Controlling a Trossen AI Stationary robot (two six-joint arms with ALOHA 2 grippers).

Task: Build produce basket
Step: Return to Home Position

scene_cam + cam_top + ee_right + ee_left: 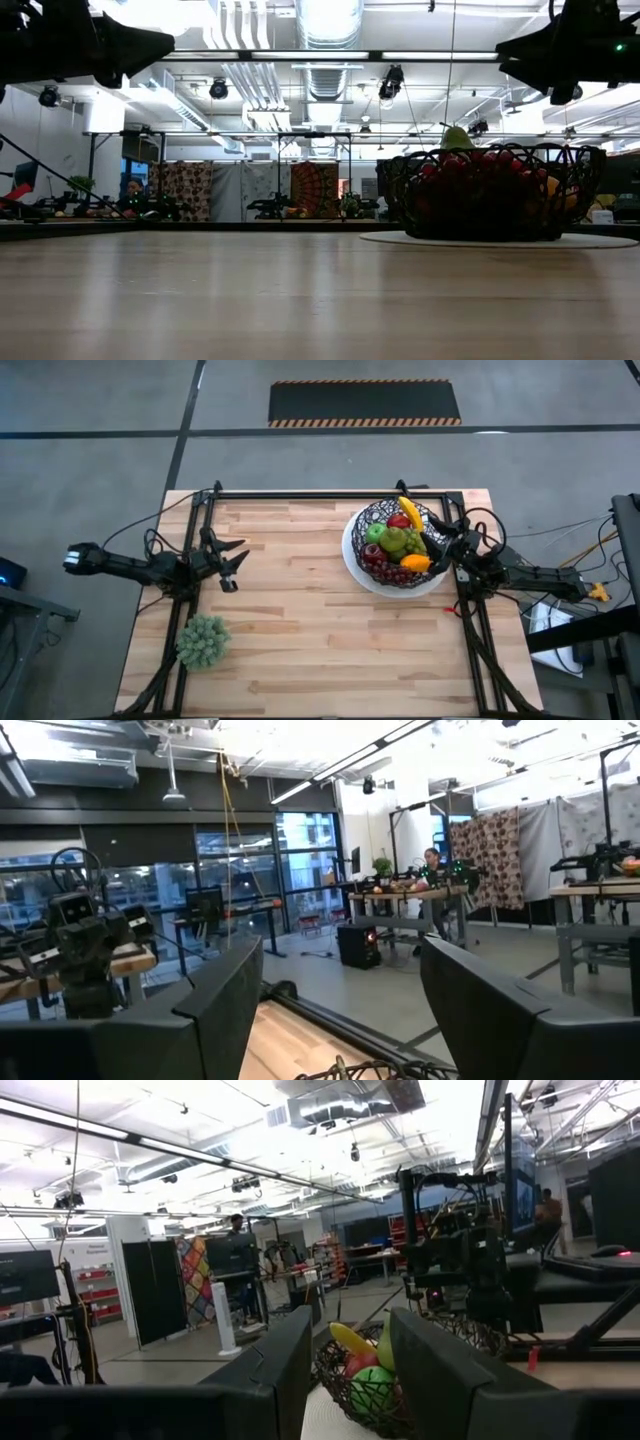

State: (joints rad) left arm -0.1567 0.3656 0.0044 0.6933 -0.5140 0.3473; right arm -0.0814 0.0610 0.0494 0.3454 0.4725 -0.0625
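Note:
The black wire-mesh basket (398, 548) sits on its white plate at the table's far right and is filled with produce: a yellow banana (410, 512), red and green apples, a pear, dark red grapes and an orange piece. It shows at the right of the low view (490, 192) and between my left fingers in the left wrist view (365, 1380). My left gripper (236, 565) hovers open at the table's left side, pointing toward the basket. My right gripper (443, 536) hovers open above the right part of the basket, touching nothing.
A frilly pale-green leafy bunch (203, 641) lies near the table's near-left corner. A black frame (330, 494) runs along the far edge and both sides. Bare wooden tabletop (320, 630) spreads across the middle and near side.

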